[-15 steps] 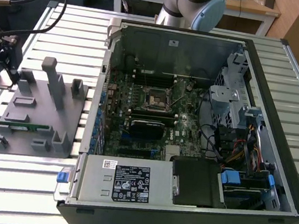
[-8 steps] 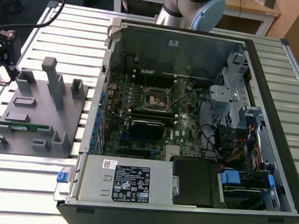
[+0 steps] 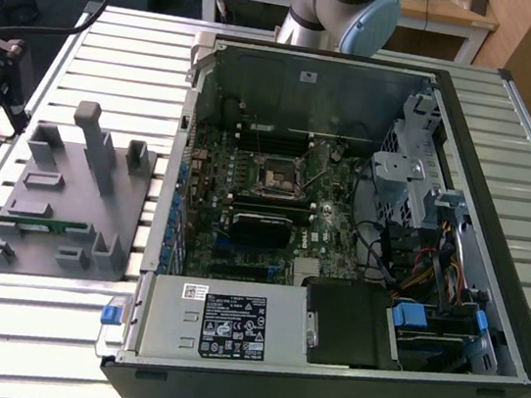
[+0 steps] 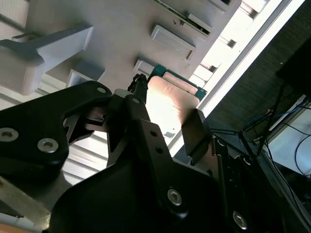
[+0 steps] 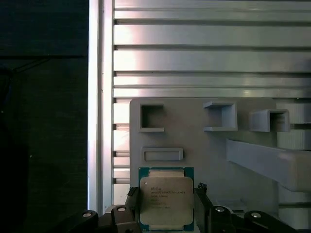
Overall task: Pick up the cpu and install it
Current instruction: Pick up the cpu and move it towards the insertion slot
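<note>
The cpu (image 5: pixel 166 200), a flat square chip with a silvery top and a green rim, sits between my two black fingers in both wrist views. My gripper (image 5: pixel 166 196) is shut on it, one finger (image 5: pixel 131 198) on each of two opposite edges. In the second wrist view the cpu (image 4: pixel 170 104) shines between the fingertips of the gripper (image 4: pixel 167 115), above the grey fixture (image 4: pixel 116 29). The grey fixture (image 5: pixel 194 141) lies beneath the chip, near the table's edge. In the exterior view the black-framed socket (image 3: pixel 279 176) sits on the green motherboard inside the open computer case (image 3: pixel 515 323).
The grey fixture (image 3: pixel 58 200) stands at the exterior view's left with tall posts and a green memory stick (image 3: pixel 39 223). The arm's base (image 3: pixel 337 6) is behind the case. Drive cages and cables (image 3: pixel 419 231) crowd the case's side at the exterior view's right. The slatted table (image 3: pixel 30 324) drops off beyond its edge.
</note>
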